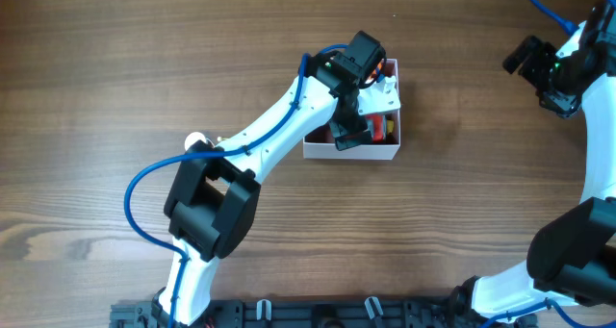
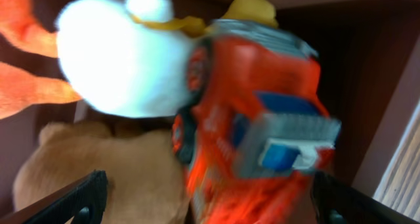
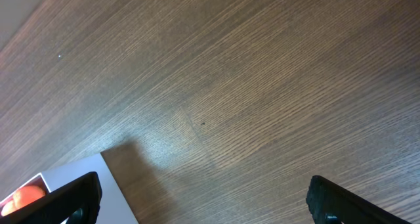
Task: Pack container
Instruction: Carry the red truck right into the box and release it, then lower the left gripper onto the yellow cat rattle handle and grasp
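Observation:
The container, a shallow white box with a dusty-pink inside, sits at the table's middle. My left gripper hangs over it, reaching in. In the left wrist view its fingers are wide open. A blurred red toy car lies between and just beyond them, with no finger touching it. Beside the car in the box are a white plush with orange feet and a tan plush. My right gripper is open and empty at the far right, above bare wood.
The right wrist view shows the box's white corner at lower left, with something orange inside. A yellow piece shows behind the car. The left arm crosses the table from the front left to the box.

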Robot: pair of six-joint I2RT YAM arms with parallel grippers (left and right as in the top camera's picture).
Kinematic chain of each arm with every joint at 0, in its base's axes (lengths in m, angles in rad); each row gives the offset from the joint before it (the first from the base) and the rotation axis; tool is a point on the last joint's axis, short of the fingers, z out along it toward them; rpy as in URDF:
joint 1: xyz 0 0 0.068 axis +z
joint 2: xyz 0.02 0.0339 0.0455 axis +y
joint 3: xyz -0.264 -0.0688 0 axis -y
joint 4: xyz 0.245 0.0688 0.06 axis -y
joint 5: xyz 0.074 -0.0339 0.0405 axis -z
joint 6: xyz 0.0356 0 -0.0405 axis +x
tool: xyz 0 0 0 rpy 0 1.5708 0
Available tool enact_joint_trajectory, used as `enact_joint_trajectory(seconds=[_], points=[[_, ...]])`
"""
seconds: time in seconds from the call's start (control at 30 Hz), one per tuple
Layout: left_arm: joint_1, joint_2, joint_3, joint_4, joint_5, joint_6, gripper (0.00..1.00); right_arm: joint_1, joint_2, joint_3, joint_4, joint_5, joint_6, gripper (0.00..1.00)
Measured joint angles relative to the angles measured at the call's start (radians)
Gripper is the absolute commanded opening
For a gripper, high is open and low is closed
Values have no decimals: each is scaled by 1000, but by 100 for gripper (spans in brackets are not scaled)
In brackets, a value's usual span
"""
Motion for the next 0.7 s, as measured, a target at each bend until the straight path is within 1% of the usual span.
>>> enact_joint_trajectory(seconds=[0.13,0.23,0.27,0.37,0.4,0.43,0.47,0.53,0.6,0.7], points=[[0,-20,16,0,-15,-73,100,0,0,0,0,0,0,100],[1,-79,19,-2,-37,-147,100,0,0,0,0,0,0,100],[3,-117,21,-14,-53,-196,100,0,0,0,0,0,0,100],[31,-223,36,-134,-75,-312,100,0,0,0,0,0,0,100],[62,-269,44,-211,-82,-364,100,0,0,0,0,0,0,100],[78,-286,45,-245,-84,-386,100,0,0,0,0,0,0,100],[111,-300,57,-339,-82,-429,100,0,0,0,0,0,0,99],[175,-306,52,-447,-82,-510,100,0,0,0,0,0,0,100],[256,-303,11,-501,-82,-618,100,0,0,0,0,0,0,100],[382,-298,-126,-490,-65,-752,99,0,0,0,1,0,0,100]])
